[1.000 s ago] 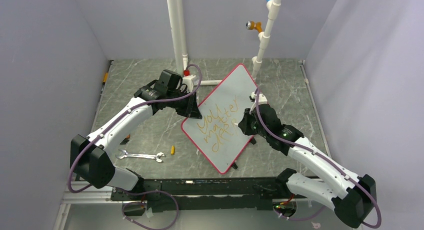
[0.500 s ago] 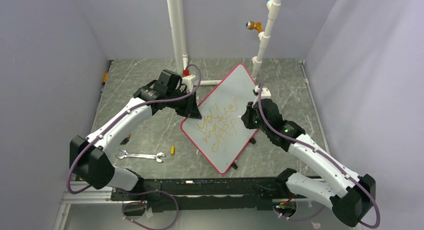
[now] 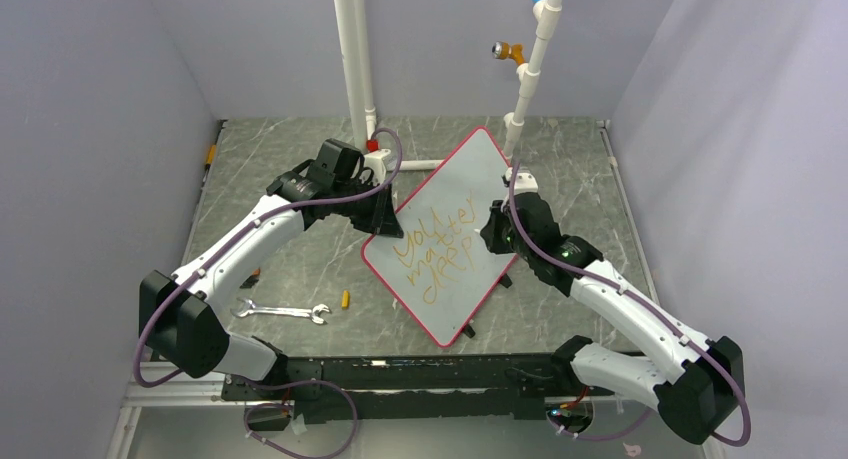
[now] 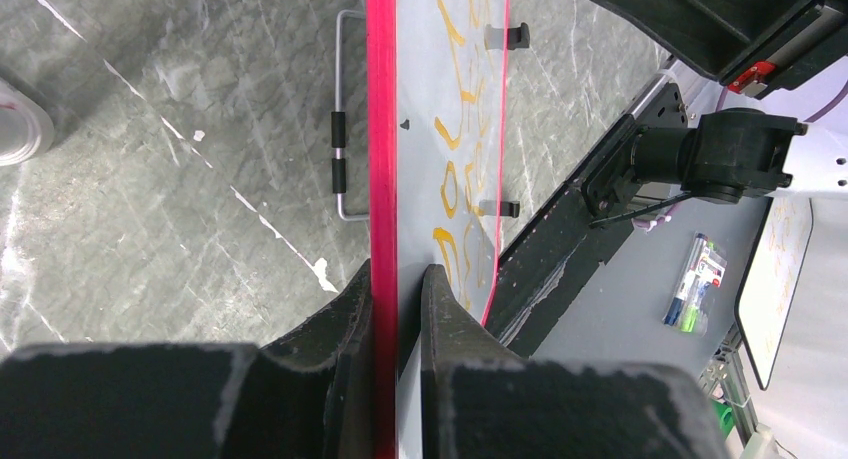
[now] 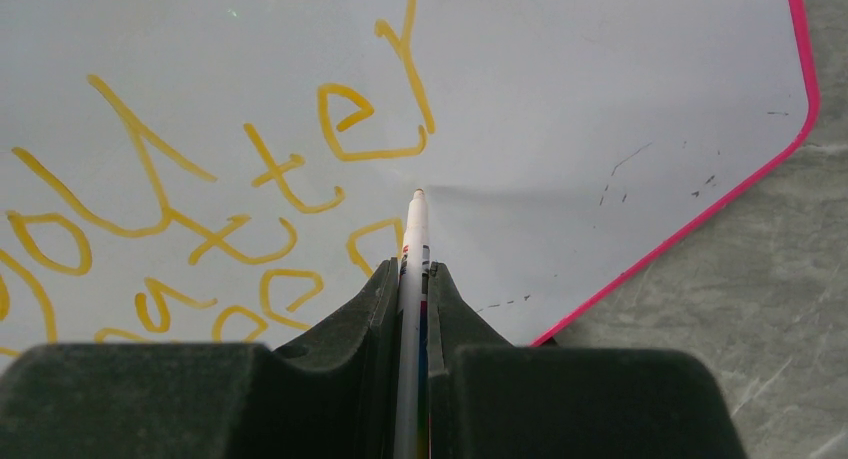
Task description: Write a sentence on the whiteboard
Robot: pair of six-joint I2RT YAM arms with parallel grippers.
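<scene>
Left claw (image 4: 398,275) pinches the pale, red-rimmed rectangular whiteboard (image 4: 422,79), right claw (image 5: 415,275) clamps a slim white marker (image 5: 414,229), tip just ahead by orange-yellow handwritten lettering (image 3: 432,252)

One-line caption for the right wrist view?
Right pincer grips a marker, its tip at the whiteboard beside yellow lettering.

Left gripper (image 4: 397,281) clamped on whiteboard (image 4: 430,79) red rim; board edge-on; sentence (image 4: 447,134) on right face; table (image 4: 180,159) left.
</scene>
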